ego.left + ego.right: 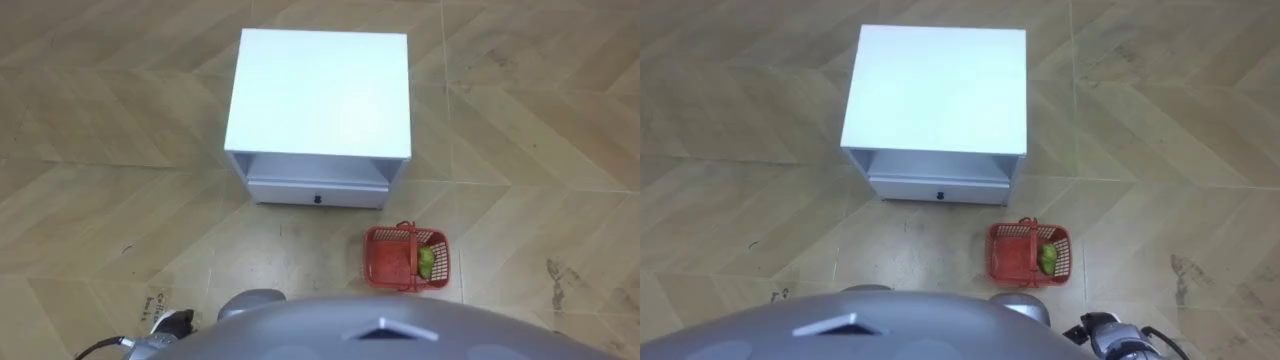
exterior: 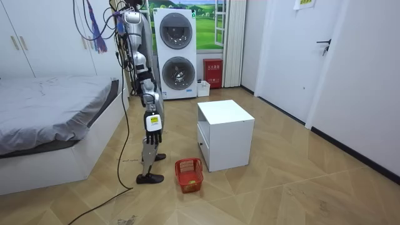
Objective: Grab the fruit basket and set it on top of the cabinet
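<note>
A red plastic fruit basket [image 1: 405, 258] stands on the wood floor, in front of the white nightstand's [image 1: 320, 90] right corner. Green fruit [image 1: 427, 262] lies inside it, and its handle is raised. In the room view I stand upright facing the nightstand [image 2: 225, 112], with the basket [image 2: 189, 174] by my feet. My right hand [image 2: 153, 122] hangs at my side with relaxed, straight fingers, well above the basket. Part of my left hand [image 1: 168, 323] shows at the lower left edge, far from the basket. The basket [image 1: 1028, 255] is apart from both hands.
The nightstand has an open shelf and a drawer with a dark knob [image 1: 315, 199]. A bed [image 2: 50, 119] lies behind me, stacked washing machines [image 2: 178, 53] stand by the window, and a red box [image 2: 213, 74] sits beside them. Open floor stretches to the basket's right.
</note>
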You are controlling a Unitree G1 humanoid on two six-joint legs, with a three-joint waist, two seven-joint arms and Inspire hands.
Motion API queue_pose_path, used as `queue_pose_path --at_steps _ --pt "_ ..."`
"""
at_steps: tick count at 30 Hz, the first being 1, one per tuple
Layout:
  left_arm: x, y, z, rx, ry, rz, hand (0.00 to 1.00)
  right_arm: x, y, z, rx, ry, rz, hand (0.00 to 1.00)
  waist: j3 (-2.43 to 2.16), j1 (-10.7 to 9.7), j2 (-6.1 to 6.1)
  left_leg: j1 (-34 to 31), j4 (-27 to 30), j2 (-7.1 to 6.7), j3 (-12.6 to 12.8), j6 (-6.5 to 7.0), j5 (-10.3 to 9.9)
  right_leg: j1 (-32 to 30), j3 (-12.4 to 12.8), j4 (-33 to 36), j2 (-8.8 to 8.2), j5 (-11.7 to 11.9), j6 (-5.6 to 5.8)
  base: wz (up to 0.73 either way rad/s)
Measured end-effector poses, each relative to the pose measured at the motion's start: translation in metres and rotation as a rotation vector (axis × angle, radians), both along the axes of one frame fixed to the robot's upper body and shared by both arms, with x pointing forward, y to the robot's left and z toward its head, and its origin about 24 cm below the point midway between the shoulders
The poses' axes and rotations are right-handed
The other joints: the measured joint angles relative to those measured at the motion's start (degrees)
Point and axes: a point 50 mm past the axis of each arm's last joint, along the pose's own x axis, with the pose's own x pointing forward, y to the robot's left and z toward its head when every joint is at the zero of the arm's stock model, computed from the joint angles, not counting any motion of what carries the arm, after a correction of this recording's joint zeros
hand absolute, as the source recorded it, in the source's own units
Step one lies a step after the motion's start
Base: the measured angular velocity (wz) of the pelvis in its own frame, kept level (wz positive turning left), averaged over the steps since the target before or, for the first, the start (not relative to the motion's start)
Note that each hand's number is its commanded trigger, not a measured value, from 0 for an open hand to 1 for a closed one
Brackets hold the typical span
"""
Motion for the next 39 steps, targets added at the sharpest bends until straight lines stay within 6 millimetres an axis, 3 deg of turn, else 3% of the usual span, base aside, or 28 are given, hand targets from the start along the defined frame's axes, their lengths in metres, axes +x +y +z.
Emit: queue_pose_path --at_steps 7,15,21,32,39 --pt "0.003 -0.002 0.0 -0.003 -0.006 -0.01 0.0 0.002 0.0 0.0 -0.007 -0.005 0.024 0.0 -0.18 0.02 -0.57 -0.45 0.05 -0.04 -0.27 -0.16 0.09 0.23 -0.31 -0.93 0.09 -0.01 -0.01 0.02" --pt "0.005 0.0 0.0 0.035 -0.023 -0.012 0.0 0.007 -0.001 0.001 -0.035 -0.031 0.019 0.0 -0.07 -0.14 -1.38 -1.02 0.62 -0.26 -1.1 -0.2 0.06 0.75 -0.9 -1.9 0.08 0.0 -0.02 0.06" --pt "0.015 0.001 0.001 0.06 -0.071 -0.021 0.0 0.009 -0.001 0.001 -0.03 -0.062 0.027 0.0 0.0 -0.16 -0.94 -1.17 0.6 -0.25 -1.64 -0.29 0.0 1.03 -1.67 -1.78 0.22 0.01 -0.01 0.08" --pt "0.014 0.0 0.001 0.083 -0.097 -0.023 0.0 0.004 -0.001 0.001 -0.05 -0.091 0.028 0.0 -0.01 -0.21 -0.05 0.13 -0.06 -0.36 -1.72 -0.29 -0.01 2.04 -1.59 -1.77 0.09 0.01 -0.01 0.0" --pt "0.014 -0.006 0.0 0.066 -0.096 -0.021 0.0 0.006 -0.003 0.001 -0.072 -0.106 0.007 0.0 -0.08 -0.23 0.18 -2.44 1.6 -0.45 -1.43 0.2 -0.49 -0.08 -1.97 -0.04 -0.32 -0.04 0.06 0.0"
